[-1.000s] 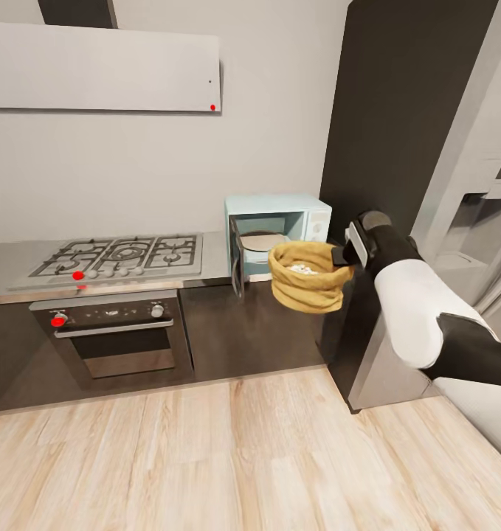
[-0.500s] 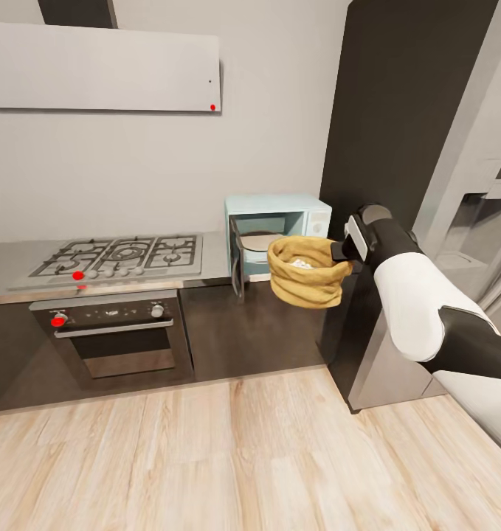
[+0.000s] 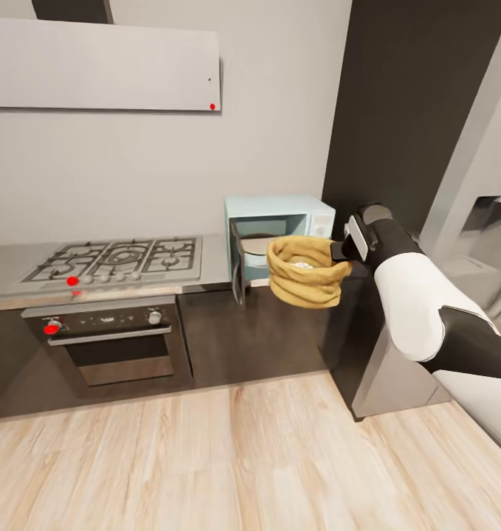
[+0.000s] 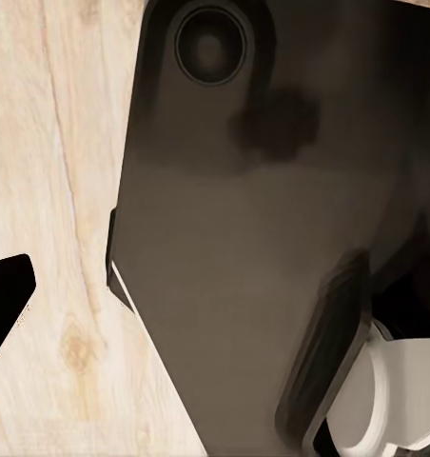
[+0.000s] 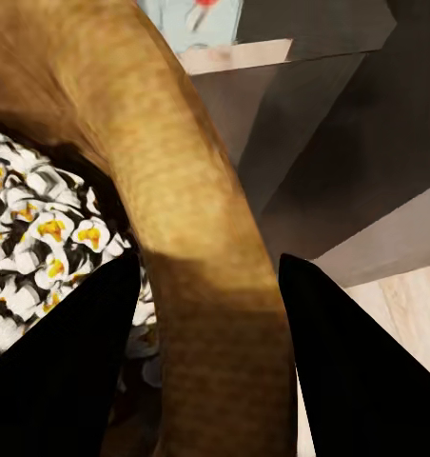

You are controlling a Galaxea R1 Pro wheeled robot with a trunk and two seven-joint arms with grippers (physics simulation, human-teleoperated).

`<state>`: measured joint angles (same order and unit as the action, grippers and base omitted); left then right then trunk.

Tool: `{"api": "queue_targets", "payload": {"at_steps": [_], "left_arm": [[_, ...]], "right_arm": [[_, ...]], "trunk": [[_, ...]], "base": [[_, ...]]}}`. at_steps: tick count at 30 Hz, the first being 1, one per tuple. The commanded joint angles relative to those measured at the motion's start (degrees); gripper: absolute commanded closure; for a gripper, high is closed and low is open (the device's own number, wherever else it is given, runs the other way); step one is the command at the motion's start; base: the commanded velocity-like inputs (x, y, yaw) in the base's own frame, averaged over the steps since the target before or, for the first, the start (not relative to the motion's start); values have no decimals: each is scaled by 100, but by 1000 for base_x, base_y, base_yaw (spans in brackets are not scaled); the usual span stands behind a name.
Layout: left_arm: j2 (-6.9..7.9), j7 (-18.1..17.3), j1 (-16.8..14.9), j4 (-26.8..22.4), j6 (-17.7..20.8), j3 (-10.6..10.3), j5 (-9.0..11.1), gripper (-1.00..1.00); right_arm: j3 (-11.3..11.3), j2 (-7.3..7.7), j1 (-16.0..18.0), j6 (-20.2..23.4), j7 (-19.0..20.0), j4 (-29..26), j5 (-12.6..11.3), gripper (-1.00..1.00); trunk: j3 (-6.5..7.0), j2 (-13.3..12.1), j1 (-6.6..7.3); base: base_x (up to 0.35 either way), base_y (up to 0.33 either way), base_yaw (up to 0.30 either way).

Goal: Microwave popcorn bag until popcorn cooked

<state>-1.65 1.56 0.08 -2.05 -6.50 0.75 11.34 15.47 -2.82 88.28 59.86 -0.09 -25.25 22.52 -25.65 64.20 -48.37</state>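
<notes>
The golden-brown popcorn bag (image 3: pixel 306 279) hangs in the air just in front of the pale blue microwave (image 3: pixel 281 217), whose dark door (image 3: pixel 237 263) stands swung open to the left. My right gripper (image 3: pixel 341 252) is shut on the bag's rolled rim from the right. In the right wrist view the rim (image 5: pixel 198 228) runs between the two dark fingers (image 5: pixel 70 379), with the gripper (image 5: pixel 210 362) clamped on it. White and yellow popcorn (image 5: pixel 46 236) fills the bag, and it also shows as pale bits (image 3: pixel 302 264) from the head. A dark left fingertip (image 4: pixel 2 305) shows over the wood floor.
The microwave stands on the steel countertop (image 3: pixel 215 259) beside a gas hob (image 3: pixel 117 257), with a steel oven (image 3: pixel 108 335) below it. A tall dark cabinet (image 3: pixel 405 110) and a steel fridge (image 3: pixel 479 221) rise at the right. Pale wood floor (image 3: pixel 206 457) lies ahead.
The right arm has lifted the bag a little and kept it in front of the open microwave. The head view has shifted slightly as well.
</notes>
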Motion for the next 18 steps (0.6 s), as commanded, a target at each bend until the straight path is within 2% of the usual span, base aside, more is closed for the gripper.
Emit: {"api": "queue_targets", "payload": {"at_steps": [1, 7, 12, 18], "left_arm": [[-2, 10, 1, -6, -10, 2, 26, -100], [-1, 9, 0, -6, -9, 4, 26, -100], [-2, 5, -2, -7, -9, 4, 26, -100], [0, 11, -4, -6, -9, -2, 26, -100]], "right_arm": [[43, -8, 5, 14, 0, -6, 24, 100], [44, -7, 5, 14, 0, -6, 24, 100], [44, -101, 5, 14, 0, -6, 24, 100], [35, -70, 5, 14, 0, -6, 36, 100]], "trunk": [[-5, 3, -4], [-5, 3, -4], [-5, 3, -4], [-5, 3, -4]], "base": [[319, 82, 0], [321, 125, 0], [316, 180, 0], [316, 140, 0]]}}
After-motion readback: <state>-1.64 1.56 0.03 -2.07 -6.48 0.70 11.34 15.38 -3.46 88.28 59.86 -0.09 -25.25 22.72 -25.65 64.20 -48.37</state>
